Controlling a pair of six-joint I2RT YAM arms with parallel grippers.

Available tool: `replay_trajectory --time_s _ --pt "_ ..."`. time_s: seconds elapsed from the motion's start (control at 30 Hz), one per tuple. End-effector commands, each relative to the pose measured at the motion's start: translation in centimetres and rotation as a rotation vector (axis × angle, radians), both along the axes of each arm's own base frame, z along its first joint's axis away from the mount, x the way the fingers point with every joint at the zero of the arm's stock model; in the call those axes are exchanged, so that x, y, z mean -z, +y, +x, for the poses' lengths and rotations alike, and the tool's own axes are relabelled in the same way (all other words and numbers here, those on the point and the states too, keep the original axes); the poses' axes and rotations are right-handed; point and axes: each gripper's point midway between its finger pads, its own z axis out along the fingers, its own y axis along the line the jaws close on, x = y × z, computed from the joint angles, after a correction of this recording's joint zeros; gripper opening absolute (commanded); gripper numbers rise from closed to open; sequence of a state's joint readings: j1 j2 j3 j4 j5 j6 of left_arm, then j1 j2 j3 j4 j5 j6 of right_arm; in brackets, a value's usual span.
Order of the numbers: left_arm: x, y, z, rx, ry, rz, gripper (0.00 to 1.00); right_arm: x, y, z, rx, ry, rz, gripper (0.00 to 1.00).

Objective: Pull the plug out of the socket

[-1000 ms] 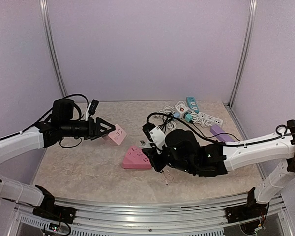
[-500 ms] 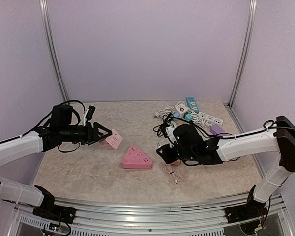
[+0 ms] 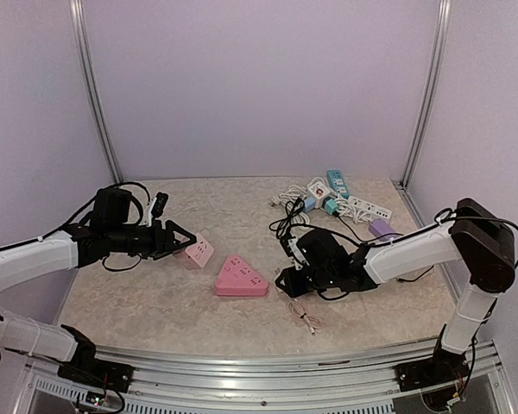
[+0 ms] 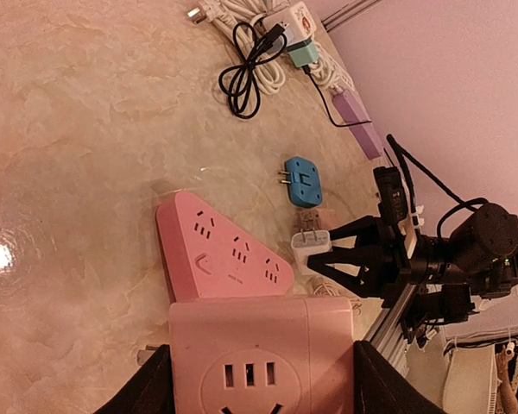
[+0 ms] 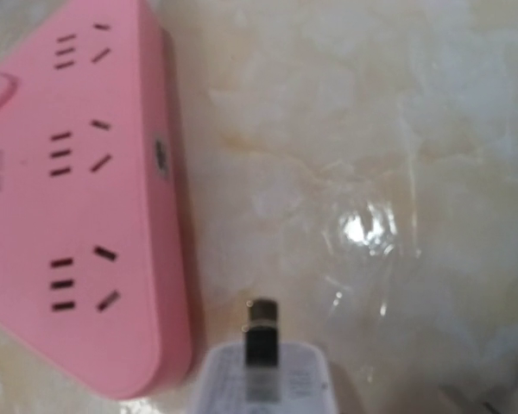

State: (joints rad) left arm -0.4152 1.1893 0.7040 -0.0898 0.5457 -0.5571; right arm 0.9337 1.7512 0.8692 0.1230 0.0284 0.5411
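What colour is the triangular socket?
Pink; the triangular socket shows best from the right wrist.

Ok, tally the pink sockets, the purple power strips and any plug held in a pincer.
Pink sockets: 2, the triangular socket and the cube socket.
Purple power strip: 1.
Plug held: 1, white plug in the right pincer.
Total: 4.

table [image 3: 155, 293]: marble-look, glossy, glare spots | triangular socket [image 3: 239, 278]: pink plastic, smooth, satin | plug [image 5: 263, 379] beside triangular socket: white plastic, metal pins [image 5: 261, 329] | cube socket [image 4: 261, 354]: pink plastic, smooth
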Motion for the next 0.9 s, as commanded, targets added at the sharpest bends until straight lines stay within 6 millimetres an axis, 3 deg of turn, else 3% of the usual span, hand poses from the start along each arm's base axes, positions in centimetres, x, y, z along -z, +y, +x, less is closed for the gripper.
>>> replay_trajectory --time_s 0.0,0.63,0.87 --pt "0.8 0.4 0.3 -0.018 0.010 0.016 0.42 0.3 0.2 0.5 0.013 0.025 0.001 0.11" --pt "0.8 0.5 0.3 -0.024 0.012 0.025 0.42 -0.3 -0.2 0.7 0.025 0.007 -0.018 0.48" --pt "1.3 0.8 0.7 -0.042 0.013 0.048 0.42 -3.4 -0.5 0.8 0.018 -0.057 0.014 0.56"
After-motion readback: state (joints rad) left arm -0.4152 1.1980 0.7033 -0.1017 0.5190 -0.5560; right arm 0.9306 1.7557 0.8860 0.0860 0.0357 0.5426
